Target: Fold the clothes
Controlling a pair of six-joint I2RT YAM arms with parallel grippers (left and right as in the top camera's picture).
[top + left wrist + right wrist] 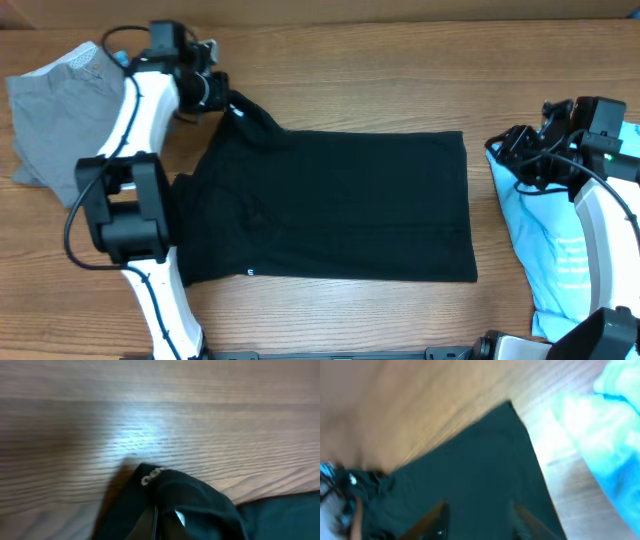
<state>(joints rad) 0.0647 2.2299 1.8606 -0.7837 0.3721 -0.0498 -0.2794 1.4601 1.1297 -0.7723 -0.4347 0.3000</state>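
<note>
The black T-shirt (330, 205) lies spread flat across the middle of the table, with a tiny white label (249, 270) near its front edge. My left gripper (226, 101) is shut on the shirt's far-left corner, and a bunched fold of black cloth (195, 505) is pinched between the jaws (155, 522). My right gripper (497, 149) hovers just off the shirt's far-right corner. In the right wrist view its fingers (438, 519) stand apart over the black fabric (480, 465); the gripper (480, 522) is open and holds nothing.
A grey garment (58, 112) lies crumpled at the far left, behind the left arm. A light-blue tee with white print (548, 245) lies along the right side under the right arm (600, 215), also seen as the light-blue tee (615, 435) in the right wrist view. Bare wooden table (400, 80) lies behind the shirt.
</note>
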